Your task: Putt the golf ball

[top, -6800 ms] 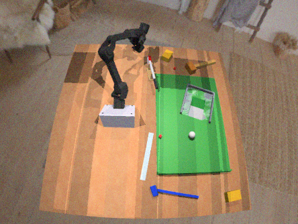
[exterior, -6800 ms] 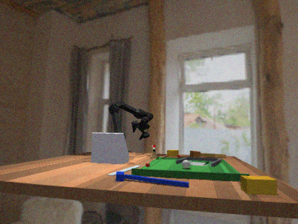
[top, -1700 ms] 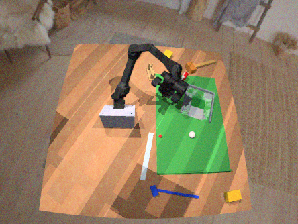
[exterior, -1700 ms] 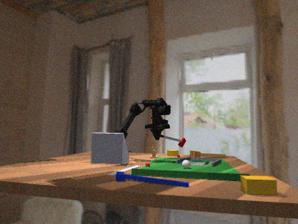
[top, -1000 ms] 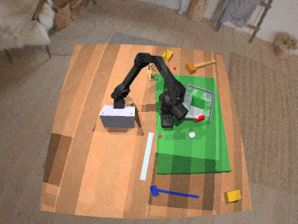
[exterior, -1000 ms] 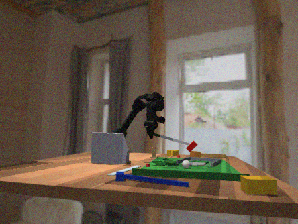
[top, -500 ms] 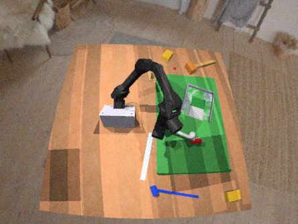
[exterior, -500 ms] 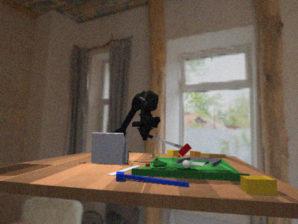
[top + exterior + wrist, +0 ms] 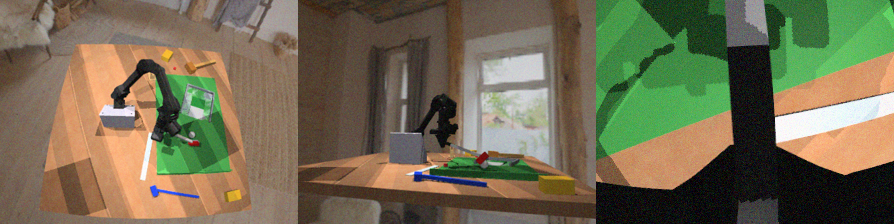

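My gripper [image 9: 166, 133] [image 9: 443, 142] is shut on the handle of the red putter, low over the left part of the green mat [image 9: 208, 157] [image 9: 499, 173]. The putter's grey shaft [image 9: 183, 137] [image 9: 463, 149] [image 9: 744, 3] slants down to its red head [image 9: 194, 143] [image 9: 482, 157]. The head sits just in front of and right beside the white golf ball [image 9: 191, 134] [image 9: 484, 164]; I cannot tell if they touch. The raised green [image 9: 197, 100], with its grey see-through rail, lies beyond the ball. In the wrist view the shaft runs straight ahead over the mat [image 9: 663, 96].
A white strip [image 9: 146, 157] [image 9: 422, 170] [image 9: 829, 117] lies along the mat's left edge. A blue putter [image 9: 174, 192] [image 9: 449, 180] and a yellow block [image 9: 232, 195] [image 9: 556, 184] lie at the front. A wooden mallet [image 9: 199, 66] and another yellow block [image 9: 166, 55] lie at the back. The arm's grey base box [image 9: 117, 115] [image 9: 407, 147] stands on the left.
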Tool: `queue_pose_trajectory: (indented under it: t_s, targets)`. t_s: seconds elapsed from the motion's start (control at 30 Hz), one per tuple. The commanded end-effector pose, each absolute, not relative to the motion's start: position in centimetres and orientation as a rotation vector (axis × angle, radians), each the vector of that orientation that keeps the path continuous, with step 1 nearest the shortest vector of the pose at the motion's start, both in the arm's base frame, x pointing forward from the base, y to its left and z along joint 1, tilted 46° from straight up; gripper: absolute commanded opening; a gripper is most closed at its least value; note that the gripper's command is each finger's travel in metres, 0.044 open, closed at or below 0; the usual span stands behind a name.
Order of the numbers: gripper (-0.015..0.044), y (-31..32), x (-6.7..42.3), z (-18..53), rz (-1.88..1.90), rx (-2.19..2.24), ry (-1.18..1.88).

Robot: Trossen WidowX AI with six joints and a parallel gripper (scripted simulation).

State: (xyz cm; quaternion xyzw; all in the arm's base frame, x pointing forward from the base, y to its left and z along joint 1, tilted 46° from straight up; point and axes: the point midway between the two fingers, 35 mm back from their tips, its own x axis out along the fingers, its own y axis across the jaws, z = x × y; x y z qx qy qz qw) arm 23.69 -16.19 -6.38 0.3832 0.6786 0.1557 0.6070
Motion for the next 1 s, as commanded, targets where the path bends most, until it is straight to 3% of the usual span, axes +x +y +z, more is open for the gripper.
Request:
queue_pose_trajectory:
  t_s: [0.0,0.97]
  targets:
    - [0.0000,-16.0,23.8,-6.8,0.353,0.893,1.558]
    - [0.0000,-14.9,23.6,-8.8,0.357,0.887,1.564]
